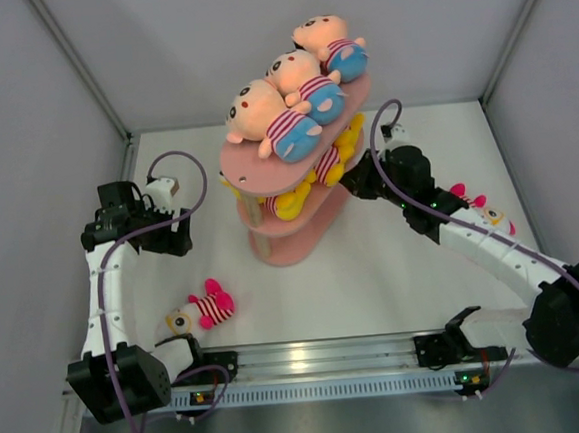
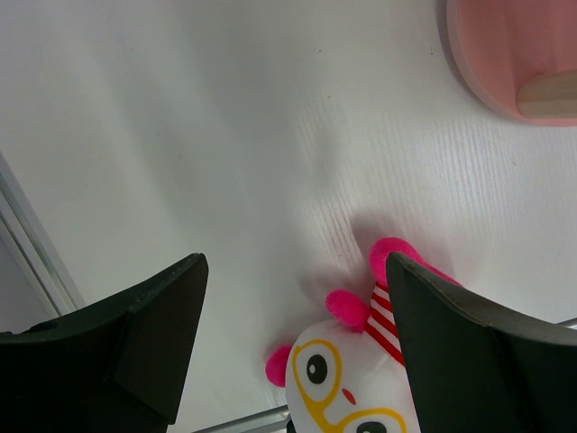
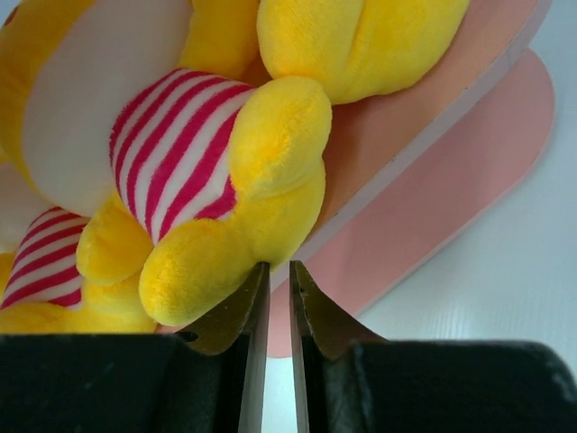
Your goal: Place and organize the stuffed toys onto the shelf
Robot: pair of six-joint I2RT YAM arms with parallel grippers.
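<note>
The salmon-pink shelf (image 1: pixel 266 171) stands mid-table. Three peach-headed dolls (image 1: pixel 298 75) lie on its top tier and yellow animals (image 1: pixel 298 196) on the middle tier. A pink white-faced toy (image 1: pixel 202 310) lies on the table near the left arm base; in the left wrist view it (image 2: pixel 338 379) sits below the fingers. My left gripper (image 1: pixel 175 242) (image 2: pixel 293 266) is open and empty above the table. My right gripper (image 1: pixel 359 181) (image 3: pixel 278 266) is shut and empty, its tips touching a yellow animal (image 3: pixel 261 135) at the edge of the shelf's middle tier (image 3: pixel 424 180).
Another pink white-faced toy (image 1: pixel 481 207) lies at the right, partly hidden behind the right arm. Grey walls enclose the table on three sides. A metal rail (image 1: pixel 320 354) runs along the near edge. The shelf base (image 2: pixel 505 54) shows top right in the left wrist view.
</note>
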